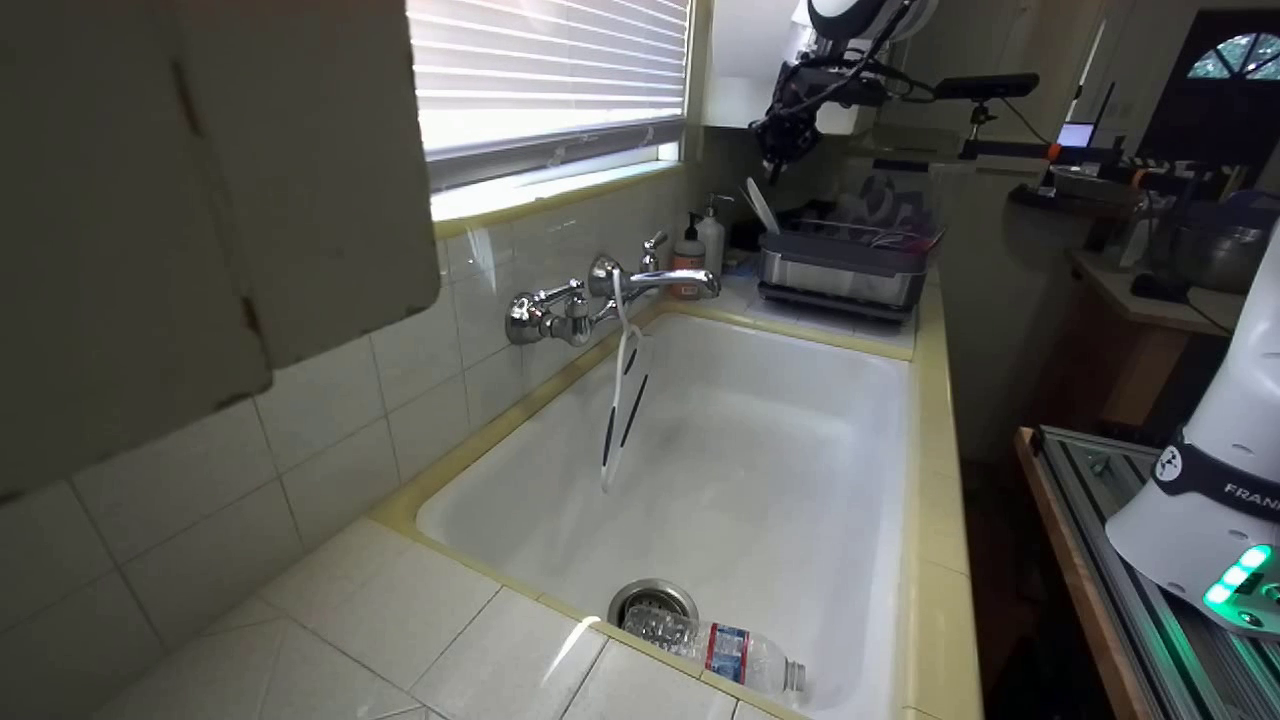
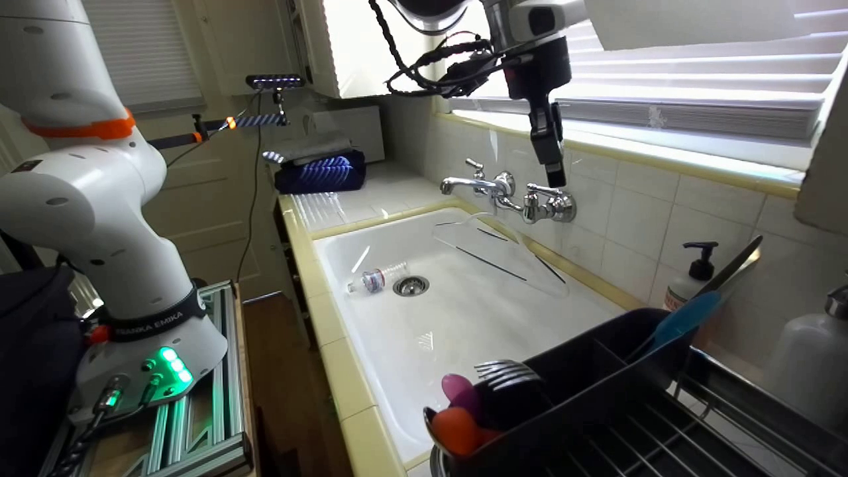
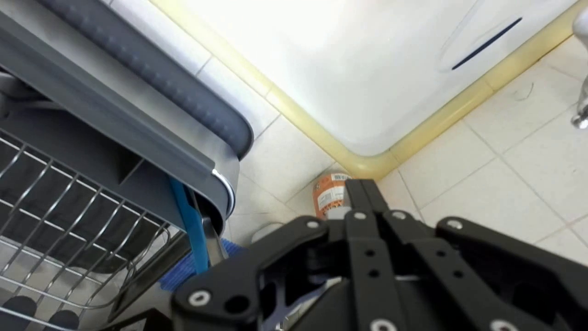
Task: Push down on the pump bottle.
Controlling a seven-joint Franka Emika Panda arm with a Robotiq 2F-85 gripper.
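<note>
A clear pump bottle with an orange label [image 1: 689, 262] and a black pump head stands upright on the tiled ledge by the wall. In an exterior view its black pump head [image 2: 701, 260] shows above the dish rack. A white pump bottle [image 1: 711, 238] with a metallic pump stands beside it; it also shows at the edge of an exterior view [image 2: 811, 351]. My gripper [image 1: 774, 172] is in the air above the bottles, apart from them. In the wrist view the fingertips [image 3: 365, 183] are together and empty, and they partly cover the orange-labelled bottle [image 3: 329, 195]; its pump head is hidden there.
A grey dish rack [image 1: 840, 270] with utensils stands beside the bottles. The sink [image 1: 780, 430] holds a plastic water bottle [image 1: 728, 652]. A wall faucet [image 1: 670, 282] has a white looped item [image 1: 622, 400] hanging from it. A window sill [image 1: 560, 195] runs above the tiles.
</note>
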